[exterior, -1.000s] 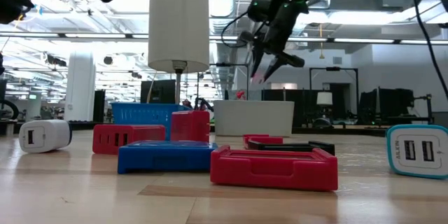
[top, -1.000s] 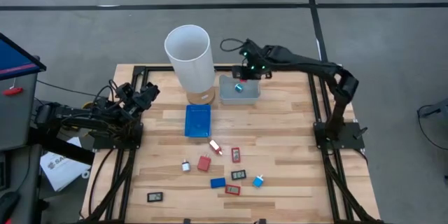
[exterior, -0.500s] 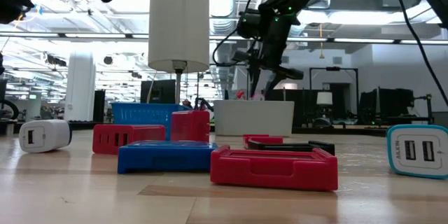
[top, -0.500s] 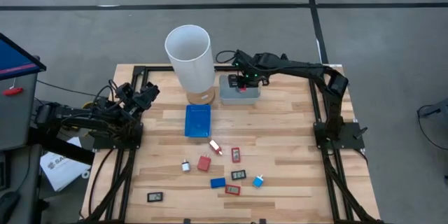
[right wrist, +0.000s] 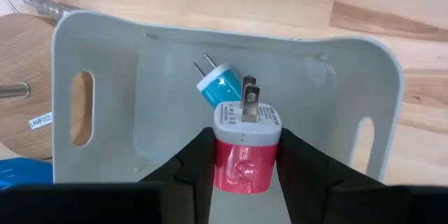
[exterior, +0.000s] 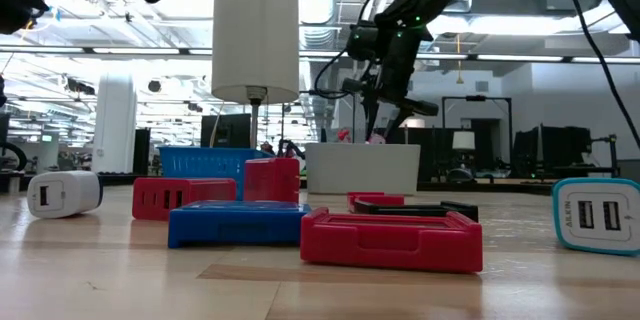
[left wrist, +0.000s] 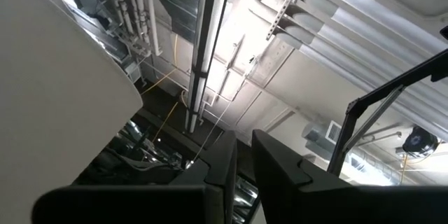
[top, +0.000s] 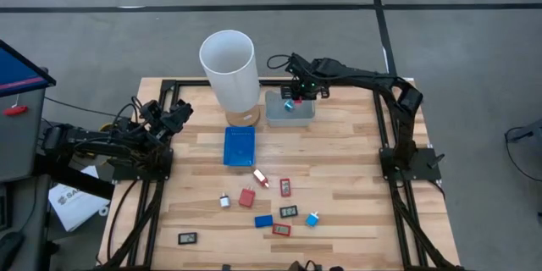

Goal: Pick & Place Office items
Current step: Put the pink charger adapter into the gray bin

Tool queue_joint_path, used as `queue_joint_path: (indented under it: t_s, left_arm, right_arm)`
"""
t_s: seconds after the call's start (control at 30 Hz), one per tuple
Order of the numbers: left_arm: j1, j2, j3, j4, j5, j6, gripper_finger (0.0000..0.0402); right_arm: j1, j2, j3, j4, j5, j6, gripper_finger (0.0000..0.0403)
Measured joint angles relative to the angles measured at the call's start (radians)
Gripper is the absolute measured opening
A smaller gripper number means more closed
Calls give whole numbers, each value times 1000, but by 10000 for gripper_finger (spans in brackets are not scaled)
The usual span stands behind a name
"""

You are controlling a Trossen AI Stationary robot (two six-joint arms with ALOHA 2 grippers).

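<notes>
Red-and-white plug adapter (right wrist: 243, 147) pinched by right gripper (right wrist: 241, 164) over grey tray (right wrist: 364, 91), upper centre; left gripper (left wrist: 241, 161) pressed together.

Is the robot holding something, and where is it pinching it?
Yes. The right gripper pinches a red and white plug by its red sides, prongs pointing away, above the grey tray. The left gripper holds nothing.
</notes>
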Motion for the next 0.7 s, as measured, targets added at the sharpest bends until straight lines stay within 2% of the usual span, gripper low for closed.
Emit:
queue_joint_path:
  t_s: [0.7]
  left_arm:
    - [0, 0, 0, 0, 0, 1, 44]
  right_arm:
    - [10, 0, 0, 55, -2, -80, 157]
